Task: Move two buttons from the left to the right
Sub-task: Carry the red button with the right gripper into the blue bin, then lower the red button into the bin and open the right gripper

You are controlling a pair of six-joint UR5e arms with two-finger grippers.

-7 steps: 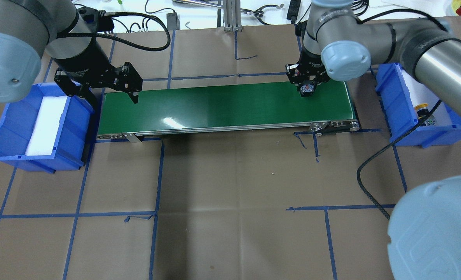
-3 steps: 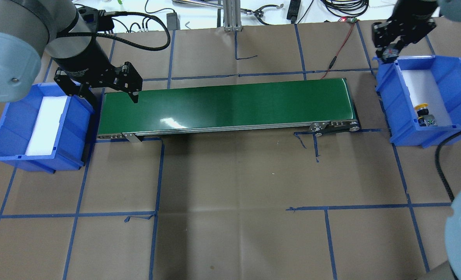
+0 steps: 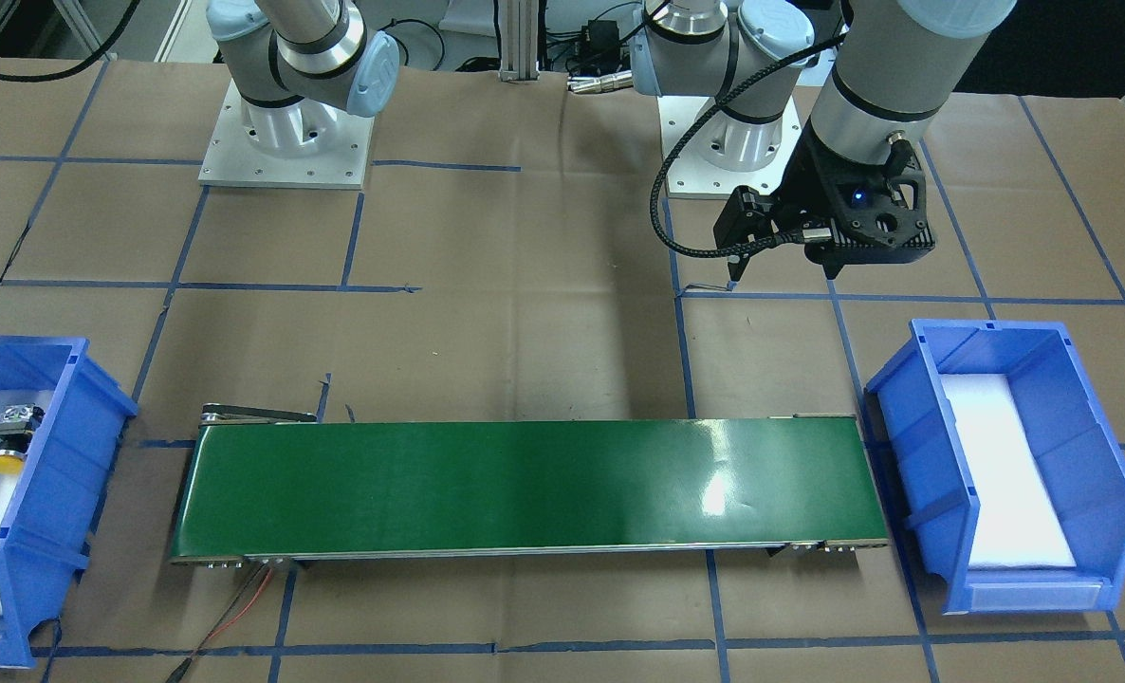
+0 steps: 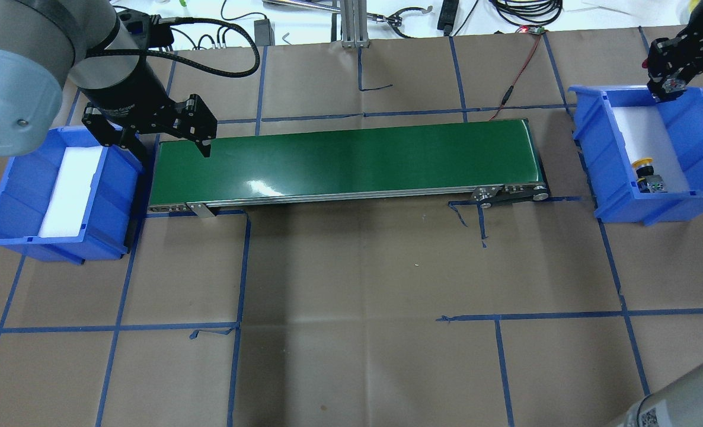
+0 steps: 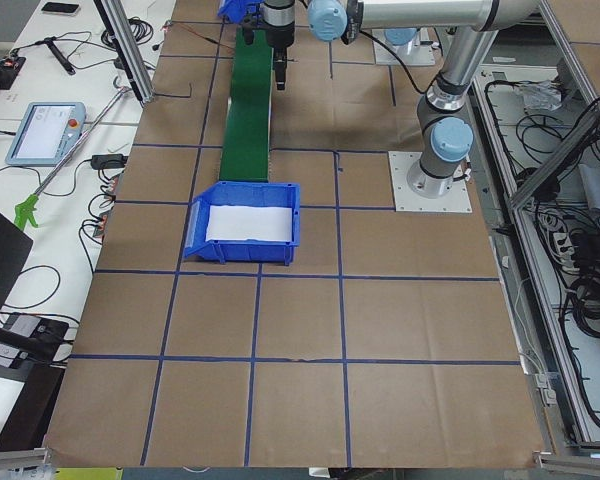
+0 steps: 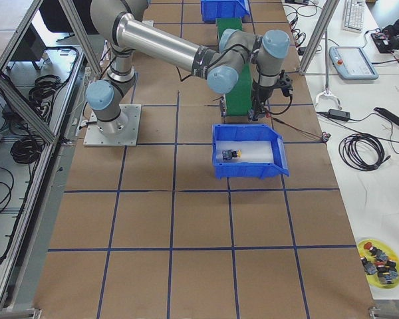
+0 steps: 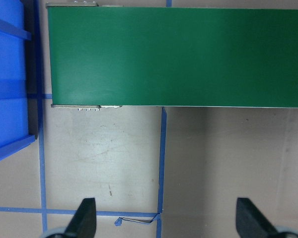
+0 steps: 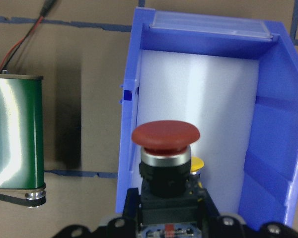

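Observation:
My right gripper (image 4: 671, 89) is shut on the red button (image 8: 165, 141), gripping its black block body. It holds the button in the air over the far end of the right blue bin (image 4: 692, 107). The yellow button (image 4: 644, 168) lies on the white pad inside that bin; in the right wrist view it peeks out behind the red one (image 8: 196, 162). It also shows in the front view (image 3: 8, 446). My left gripper (image 4: 175, 154) is open and empty above the left end of the green conveyor belt (image 4: 339, 160); its fingertips (image 7: 84, 218) stand wide apart.
An empty blue bin (image 4: 13, 196) with a white pad stands at the belt's left end. A red and black wire (image 4: 514, 77) runs from the belt's far right corner. Cables and tools lie along the table's back edge.
My right gripper carried the red button from the belt's right end across to the right bin's far end. The left arm has not moved.

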